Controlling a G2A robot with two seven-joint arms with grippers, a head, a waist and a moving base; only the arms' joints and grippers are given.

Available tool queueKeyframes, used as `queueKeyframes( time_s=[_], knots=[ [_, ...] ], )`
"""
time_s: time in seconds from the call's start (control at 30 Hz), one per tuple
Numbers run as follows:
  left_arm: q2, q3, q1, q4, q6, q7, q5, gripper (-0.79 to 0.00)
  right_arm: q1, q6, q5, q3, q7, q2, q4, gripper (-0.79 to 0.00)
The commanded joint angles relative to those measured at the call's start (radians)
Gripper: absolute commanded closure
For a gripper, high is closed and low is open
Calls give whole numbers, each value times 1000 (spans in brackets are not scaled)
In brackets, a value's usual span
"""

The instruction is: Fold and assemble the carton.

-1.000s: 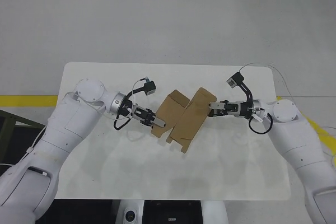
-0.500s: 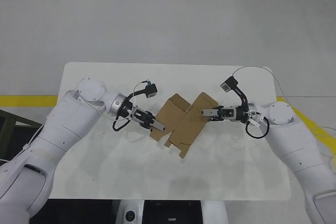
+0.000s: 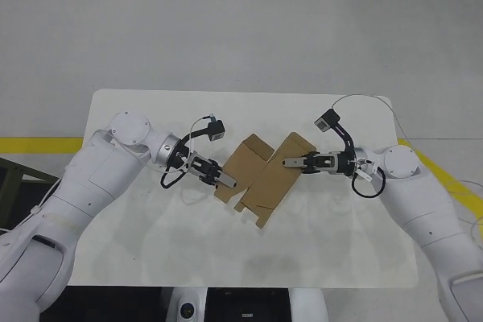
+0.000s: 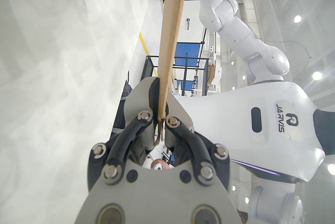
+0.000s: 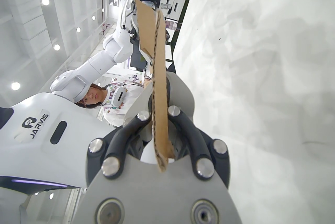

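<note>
Right now the flattened brown carton [image 3: 266, 173] sits over the middle of the white bench [image 3: 145, 241], spanning the gap between both arms. My left end effector [image 3: 226, 183] is clamped onto the carton's edge on its own side, with the cardboard pinched between the fingers [image 4: 140, 100]. My right end effector [image 3: 293, 162] grips the opposite edge, closed tight on the corrugated sheet. Whether the flaps nearest the robot touch the bench, I cannot tell.

A white rectangular surface [image 3: 145, 241] with rounded corners stands on a grey floor [image 3: 241, 40]. A flattened brown carton [image 3: 270, 177] is over its middle, contact unclear.
</note>
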Motion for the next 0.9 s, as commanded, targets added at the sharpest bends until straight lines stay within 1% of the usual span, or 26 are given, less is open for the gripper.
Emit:
queueKeyframes(
  time_s=[0.0, 0.1, 0.3, 0.4, 0.53, 0.7, 0.87],
  knots=[
    [2, -7, 3, 7, -2, 2, -11, -785, 1, -4, 6, -1, -4, 0, 5, 0],
    [2, -23, 6, 26, -16, 16, -34, -785, 3, -17, 17, 1, -17, -1, 20, 0],
    [1, -81, 26, 72, -114, 115, -89, -785, 17, -71, 14, 9, -71, -11, 82, 0],
    [-1, -100, 43, 75, -141, 153, -98, -785, 25, -84, -3, 8, -121, -19, 98, 0],
    [-1, -123, 67, 63, -149, 227, -86, -785, 25, -94, -27, 11, -196, -29, 102, 0],
    [-2, -151, 103, 37, -137, 309, -92, -785, 22, -89, -67, 6, -269, -40, 88, 0],
    [-3, -176, 128, 4, -129, 359, -93, -785, 14, -81, -102, 3, -334, -50, 77, 0]
  ],
)
